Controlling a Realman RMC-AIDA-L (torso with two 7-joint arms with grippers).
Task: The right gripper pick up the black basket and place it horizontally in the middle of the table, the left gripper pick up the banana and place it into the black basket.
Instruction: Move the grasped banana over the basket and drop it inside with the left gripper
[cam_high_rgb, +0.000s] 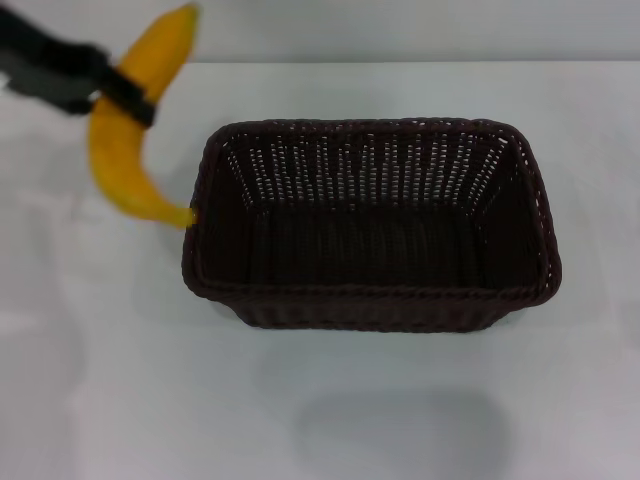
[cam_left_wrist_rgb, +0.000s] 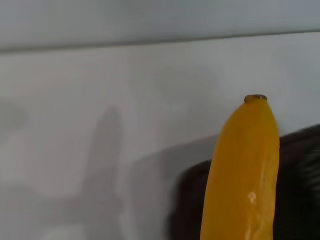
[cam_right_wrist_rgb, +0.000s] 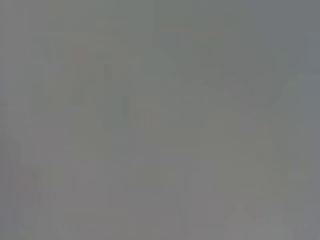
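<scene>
Left hand grips curved yellow banana, seemingly mid-body.

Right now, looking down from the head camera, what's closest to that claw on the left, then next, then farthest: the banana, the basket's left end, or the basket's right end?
1. The banana: gripped in the left claw, at the table's far left.
2. The black basket's left end: beside the banana's lower tip.
3. The basket's right end: across the basket, farthest.
</scene>
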